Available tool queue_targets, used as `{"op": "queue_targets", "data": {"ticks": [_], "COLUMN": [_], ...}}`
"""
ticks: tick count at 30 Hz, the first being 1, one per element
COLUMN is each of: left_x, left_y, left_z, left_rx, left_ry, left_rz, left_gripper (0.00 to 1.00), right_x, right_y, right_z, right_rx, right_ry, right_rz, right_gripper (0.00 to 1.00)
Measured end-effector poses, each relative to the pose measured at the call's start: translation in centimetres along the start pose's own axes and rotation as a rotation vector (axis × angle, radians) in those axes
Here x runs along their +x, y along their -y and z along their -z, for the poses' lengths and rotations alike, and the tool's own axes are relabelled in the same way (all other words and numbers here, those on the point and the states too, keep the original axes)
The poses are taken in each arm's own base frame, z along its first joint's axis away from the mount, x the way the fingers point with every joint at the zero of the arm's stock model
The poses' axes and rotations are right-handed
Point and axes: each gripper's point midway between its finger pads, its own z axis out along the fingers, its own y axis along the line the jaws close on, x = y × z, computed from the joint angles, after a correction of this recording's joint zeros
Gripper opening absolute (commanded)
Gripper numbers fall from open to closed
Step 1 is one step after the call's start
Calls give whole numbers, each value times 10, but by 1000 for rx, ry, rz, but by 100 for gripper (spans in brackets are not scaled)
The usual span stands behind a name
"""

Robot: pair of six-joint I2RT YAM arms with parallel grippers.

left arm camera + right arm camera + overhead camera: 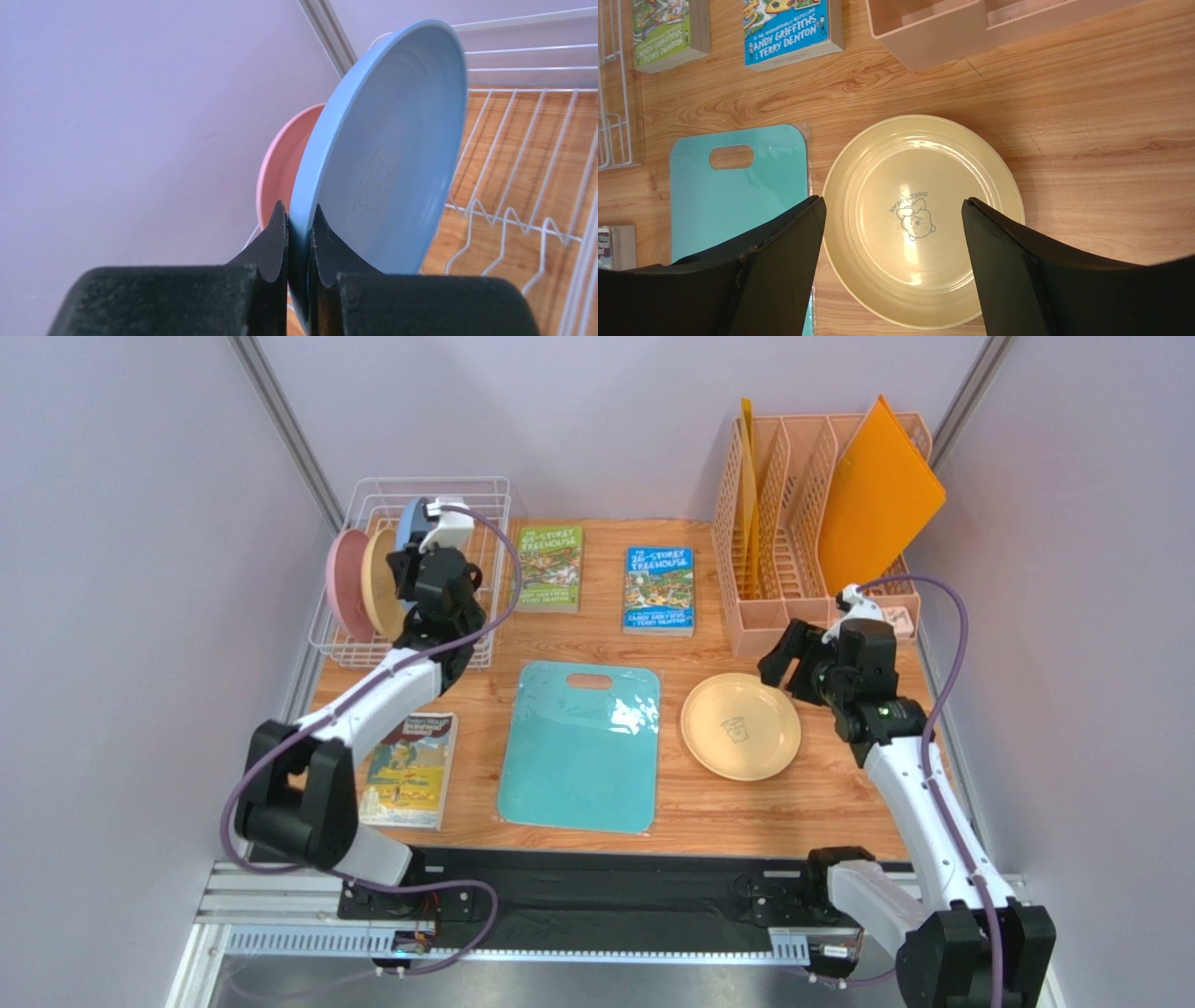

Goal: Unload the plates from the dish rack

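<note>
Left claw (pixel 298 210) clamps blue plate (pixel 393 140) — arm (pixel 376 689) stretched into dish rack (pixel 477 504)

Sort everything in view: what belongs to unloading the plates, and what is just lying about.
Job: dish rack; blue plate in left gripper; pink plate; racked tan plate; unloaded tan plate.
Lying about: teal board; green book; blue book; third book; peach organizer; orange boards.
</note>
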Motion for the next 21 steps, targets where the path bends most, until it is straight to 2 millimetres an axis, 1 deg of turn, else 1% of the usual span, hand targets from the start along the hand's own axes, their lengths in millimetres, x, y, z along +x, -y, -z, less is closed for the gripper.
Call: {"op": "queue_targets", "data": {"ticks": [2, 6, 9, 11, 13, 15, 18, 21], "left_x": [-10, -40, -53, -56, -53, -46, -27, -9], "left_y": [-9, -25, -24, -13, 6, 27, 59, 80], "left_z": [10, 34, 57, 73, 93, 109, 133, 150], "left_rx": [43, 183, 339, 454, 595, 714, 866, 945], "left_ry": [-2, 14, 21, 18, -3, -43, -134, -212], "left_rz": [55, 222, 361, 430, 497, 539, 573, 579], "left_gripper": [0, 0, 0, 0, 0, 0, 0, 0], "right_x": [-3, -4, 0, 6, 12, 20, 28, 30], "right_y": [-4, -15, -28, -42, -60, -80, -112, -138], "right_z": [5, 9, 7, 4, 1, -1, 2, 7], "right_rx": [-20, -75, -131, -180, -236, -292, -383, -458], "right_ry": [14, 21, -3, -34, -69, -101, -118, -117], "right_rz": [2, 9, 21, 39, 64, 96, 138, 158], "right_gripper": [77, 76, 77, 77, 77, 77, 77, 77]}}
